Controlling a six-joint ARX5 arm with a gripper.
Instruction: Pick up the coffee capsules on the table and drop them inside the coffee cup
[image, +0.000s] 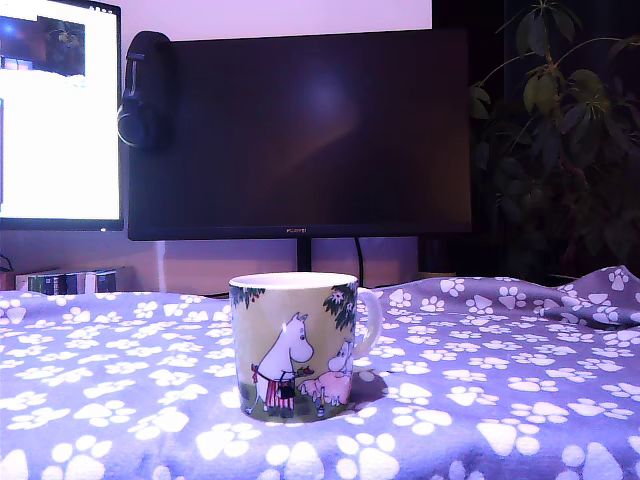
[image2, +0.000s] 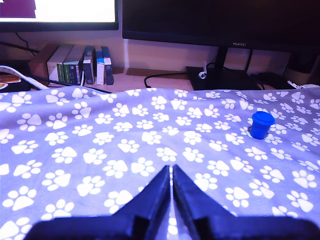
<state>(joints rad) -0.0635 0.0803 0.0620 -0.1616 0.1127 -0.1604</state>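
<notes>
The coffee cup (image: 295, 345), yellow-green with white cartoon figures and a white handle, stands upright on the paw-print cloth of the table (image: 500, 390) in the exterior view; its inside is hidden. One small coffee capsule (image2: 262, 124), looking blue here, with a flared rim, stands on the cloth (image2: 75, 150) in the wrist view, ahead of my gripper and off to one side. My gripper (image2: 171, 169) hovers low over the cloth, its dark fingers pressed together with nothing between them. The arm does not show in the exterior view, and the cup does not show in the wrist view.
A dark monitor (image: 300, 130) on a stand (image2: 217, 75) rises behind the table, with a lit screen (image: 55, 110) and headphones (image: 145, 90) beside it. A leafy plant (image: 565, 130) stands at the exterior view's right. Books (image2: 82, 65) and cables (image2: 165, 75) lie past the cloth's far edge.
</notes>
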